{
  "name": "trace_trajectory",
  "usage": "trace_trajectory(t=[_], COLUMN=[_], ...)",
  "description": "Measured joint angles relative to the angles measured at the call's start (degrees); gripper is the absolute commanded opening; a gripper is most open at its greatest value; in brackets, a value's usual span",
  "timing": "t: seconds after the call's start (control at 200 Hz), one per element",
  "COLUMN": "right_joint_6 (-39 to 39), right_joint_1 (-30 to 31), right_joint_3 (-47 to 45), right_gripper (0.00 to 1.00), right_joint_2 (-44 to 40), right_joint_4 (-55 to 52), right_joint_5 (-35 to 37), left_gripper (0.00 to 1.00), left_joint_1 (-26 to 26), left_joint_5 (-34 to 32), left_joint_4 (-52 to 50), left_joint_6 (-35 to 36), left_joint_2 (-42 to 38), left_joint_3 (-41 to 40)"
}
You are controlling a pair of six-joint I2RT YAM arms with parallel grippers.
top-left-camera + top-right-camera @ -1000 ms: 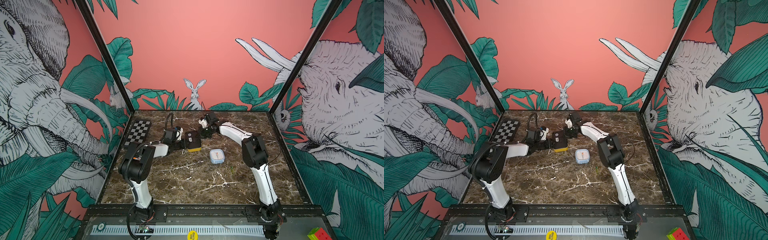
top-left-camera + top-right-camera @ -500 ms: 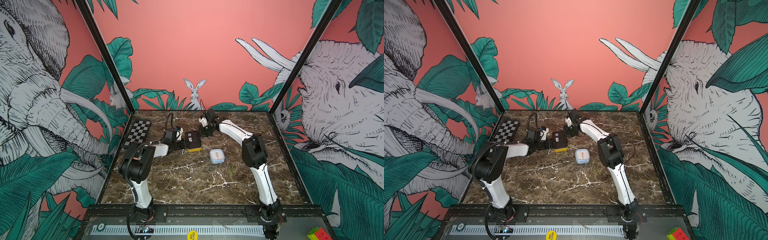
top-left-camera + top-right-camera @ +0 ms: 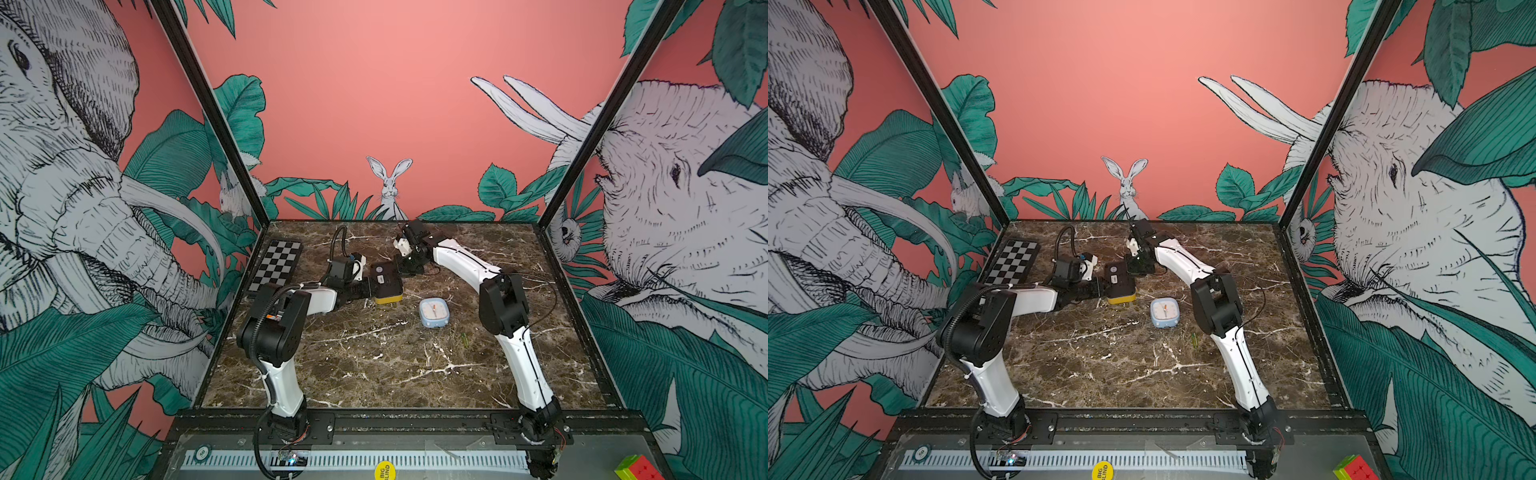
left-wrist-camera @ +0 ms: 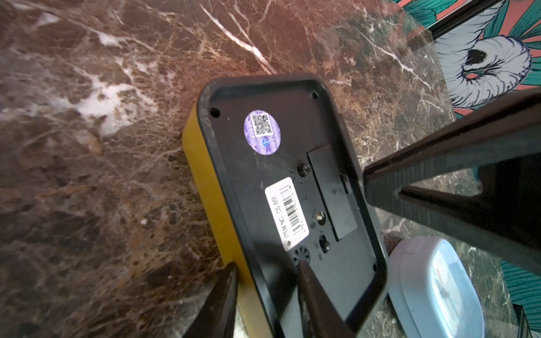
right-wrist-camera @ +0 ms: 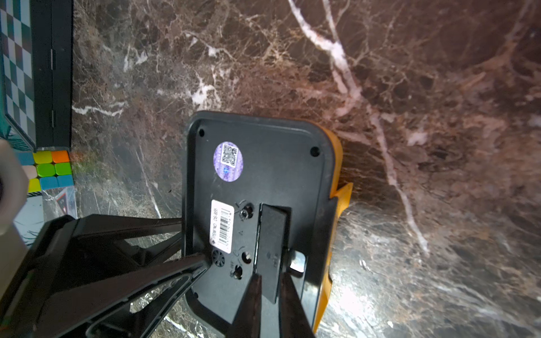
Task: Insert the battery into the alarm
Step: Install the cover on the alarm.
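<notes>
Starting at the bottom of a top view, a puzzle cube point(image 3: 636, 468) and a yellow chip point(image 3: 384, 471) are seen on the front ledge. Above them the marbled desk point(image 3: 374, 365) is crossed before a pale blue clock point(image 3: 434, 312) is reached. Just above that, at frame centre, the yellow alarm point(image 3: 387, 282) is laid face down, its left edge clamped by the left end effector point(image 4: 266, 264). The right end effector point(image 5: 270, 278), closed a second ago, is now narrowly parted over the battery cover point(image 5: 273, 234); no grip on it can be confirmed. The cover appears raised along one edge, so the compartment is judged to be only being opened. No battery can be identified. Behind, a checkerboard point(image 3: 276, 266) and the painted jungle wall point(image 3: 390, 124) are seen.
</notes>
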Motion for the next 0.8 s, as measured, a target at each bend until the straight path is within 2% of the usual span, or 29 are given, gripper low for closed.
trace_trajectory(t=[0.38, 0.635, 0.8], right_joint_6=[-0.3, -0.2, -0.1], right_joint_1=[0.3, 0.4, 0.3], right_joint_3=[2.6, 3.9, 4.9], right_gripper=[0.15, 0.07, 0.07], right_joint_2=[2.1, 3.5, 4.1], right_joint_4=[-2.2, -2.5, -3.5], right_joint_5=[1.7, 1.7, 1.6], left_gripper=[0.36, 0.35, 0.35], left_joint_1=[0.0, 0.0, 0.0], left_joint_5=[0.1, 0.2, 0.2], left_joint_4=[0.0, -0.1, -0.3], left_joint_6=[0.0, 0.0, 0.0], left_joint_2=[0.1, 0.1, 0.3], left_joint_3=[0.0, 0.2, 0.5])
